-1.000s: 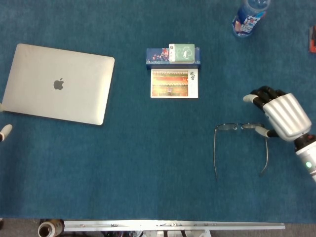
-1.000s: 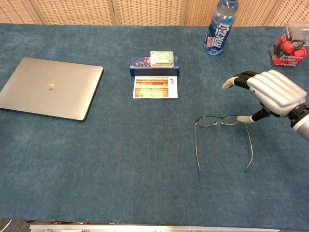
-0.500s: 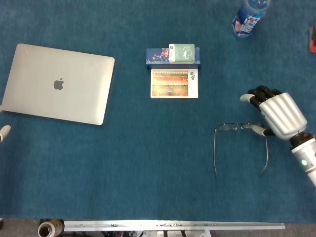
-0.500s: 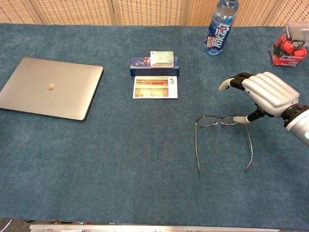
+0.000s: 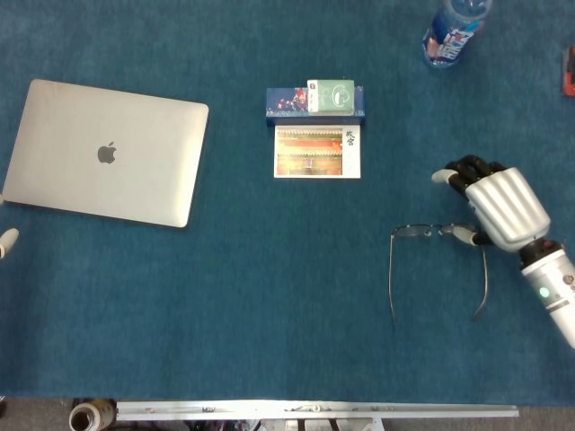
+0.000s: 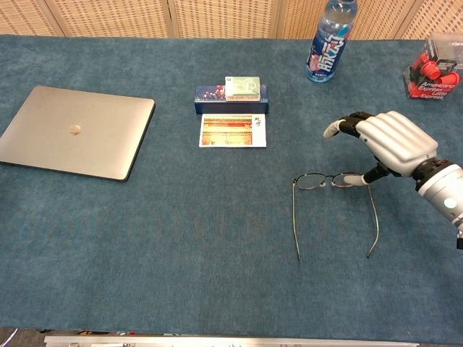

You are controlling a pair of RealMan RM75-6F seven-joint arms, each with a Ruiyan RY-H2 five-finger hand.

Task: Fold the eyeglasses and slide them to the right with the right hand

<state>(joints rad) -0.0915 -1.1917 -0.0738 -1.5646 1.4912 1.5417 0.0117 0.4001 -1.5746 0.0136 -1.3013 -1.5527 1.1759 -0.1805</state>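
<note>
The thin wire eyeglasses (image 5: 422,232) lie unfolded on the blue cloth, lenses toward the back and both temples pointing at the front edge. The chest view shows the eyeglasses (image 6: 318,181) flat in the same way. My right hand (image 5: 499,205) hovers over their right end, fingers together and arched forward. Its thumb tip (image 6: 351,179) touches the front of the frame by the right lens; nothing is gripped. Of my left hand only two pale fingertips show at the left border of the head view.
A closed silver laptop (image 5: 106,151) lies at the left. A dark box (image 5: 314,101) and a picture card (image 5: 317,151) sit mid-back. A water bottle (image 6: 330,40) stands at the back right, and a red-contents packet (image 6: 432,69) at the far right.
My right hand has drifted a little left and back, with its thumb tip sliding leftward along the frame front. The eyeglasses have not moved.
</note>
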